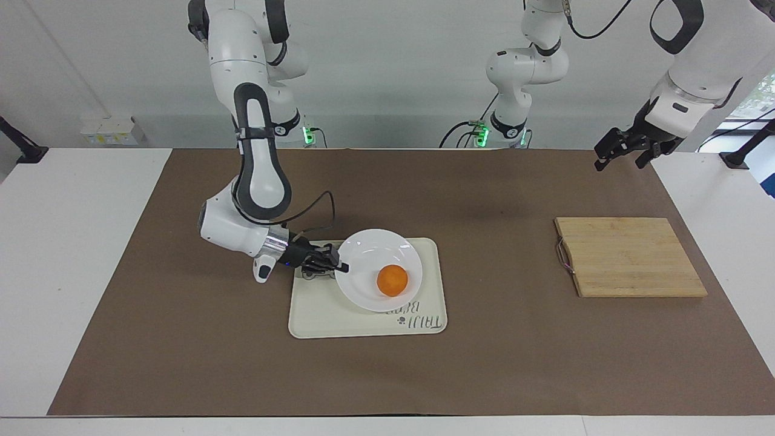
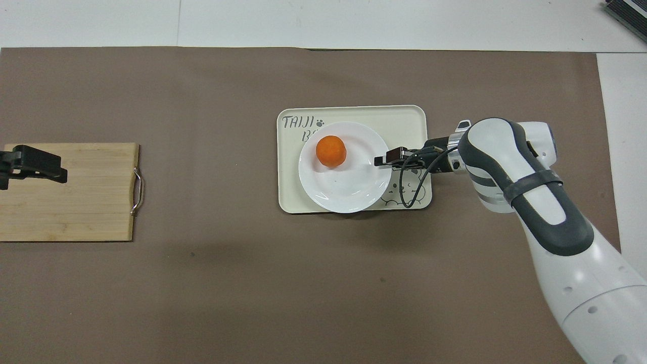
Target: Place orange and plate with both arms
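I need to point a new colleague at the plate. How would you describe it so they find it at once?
Start at the cream tray with the bear drawing, mid-table toward the right arm's end. The plate sits over it, its rim pinched by the right gripper. It is the only round, glossy white dish, and the orange lies in it.

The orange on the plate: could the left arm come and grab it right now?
Probably yes. The orange sits uncovered in the plate, open from above. The right gripper holds only the plate's rim at the right arm's end. The left gripper waits over the table's edge near the board, so it's a long reach.
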`<move>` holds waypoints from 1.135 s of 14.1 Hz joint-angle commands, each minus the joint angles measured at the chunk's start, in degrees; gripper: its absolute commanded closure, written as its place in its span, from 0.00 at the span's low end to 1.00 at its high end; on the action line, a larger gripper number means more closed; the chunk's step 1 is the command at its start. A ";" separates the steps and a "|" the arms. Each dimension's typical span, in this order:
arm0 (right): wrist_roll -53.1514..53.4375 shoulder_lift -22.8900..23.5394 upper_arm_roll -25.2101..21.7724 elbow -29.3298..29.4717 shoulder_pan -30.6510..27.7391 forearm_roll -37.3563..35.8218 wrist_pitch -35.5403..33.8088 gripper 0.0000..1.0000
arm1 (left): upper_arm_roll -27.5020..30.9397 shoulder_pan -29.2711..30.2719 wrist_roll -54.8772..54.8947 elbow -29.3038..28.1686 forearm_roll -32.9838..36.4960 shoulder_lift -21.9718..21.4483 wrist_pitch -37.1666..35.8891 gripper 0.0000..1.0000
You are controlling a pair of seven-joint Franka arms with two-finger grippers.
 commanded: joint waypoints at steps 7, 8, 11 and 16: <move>20.02 -9.71 -1.28 1.02 -0.98 -25.10 0.61 0.00 | -0.18 0.27 -0.57 1.80 0.33 0.91 -1.56 0.00; 23.11 -11.56 -1.45 1.02 -1.07 -30.47 0.09 0.00 | -0.18 0.27 -0.57 1.80 0.33 0.91 -1.56 0.00; 24.81 -14.65 -2.07 1.02 -3.96 -38.86 -4.74 0.00 | -0.10 0.27 -0.57 1.80 0.33 0.91 -1.56 0.00; 29.20 -19.92 -2.68 1.02 -6.16 -53.79 -7.65 0.00 | -0.18 0.27 -0.57 1.80 0.33 0.91 -1.56 0.00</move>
